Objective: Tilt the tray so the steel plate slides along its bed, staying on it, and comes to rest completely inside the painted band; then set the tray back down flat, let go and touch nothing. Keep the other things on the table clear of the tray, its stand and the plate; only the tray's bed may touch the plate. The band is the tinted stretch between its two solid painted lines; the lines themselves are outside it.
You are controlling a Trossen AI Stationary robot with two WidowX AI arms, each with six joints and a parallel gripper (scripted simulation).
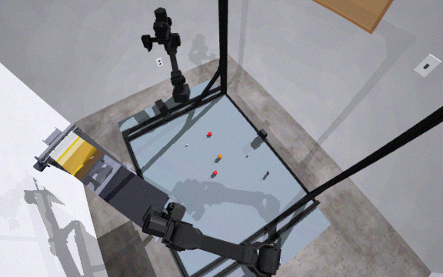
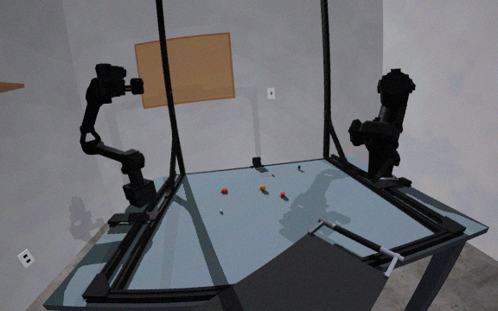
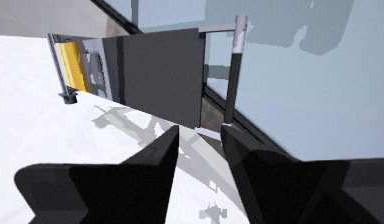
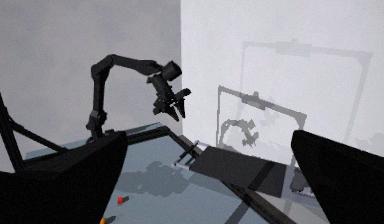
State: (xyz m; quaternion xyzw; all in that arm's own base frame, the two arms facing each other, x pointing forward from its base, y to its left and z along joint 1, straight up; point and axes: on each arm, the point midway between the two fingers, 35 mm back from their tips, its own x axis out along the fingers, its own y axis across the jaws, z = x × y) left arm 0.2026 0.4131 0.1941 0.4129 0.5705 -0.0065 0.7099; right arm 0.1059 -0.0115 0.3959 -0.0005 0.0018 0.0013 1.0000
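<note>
The long dark tray [image 1: 137,192] [image 2: 309,268] [image 3: 163,75] [image 4: 233,165] runs from the table's edge out past it. Its bar handle [image 2: 353,237] [image 3: 234,75] [image 4: 188,152] is at the table end. The yellow painted band [image 1: 73,154] [image 3: 73,65] is at the far end. The grey steel plate [image 1: 100,175] [image 3: 95,70] lies on the bed just on the table side of the band. My left gripper [image 3: 200,130] [image 1: 173,208] [image 4: 181,119] hangs high above the handle end, fingers partly closed and empty. My right gripper [image 4: 210,139] [image 2: 134,86] is wide open and raised far across the table.
Two red balls [image 1: 208,134] [image 1: 214,172] and an orange ball [image 1: 220,156] [image 2: 263,187] lie mid-table. A black cube [image 1: 261,133] [image 2: 256,161] sits on the far edge. Black frame posts [image 2: 171,130] stand at the corners. A white wall [image 3: 33,125] runs beside the tray.
</note>
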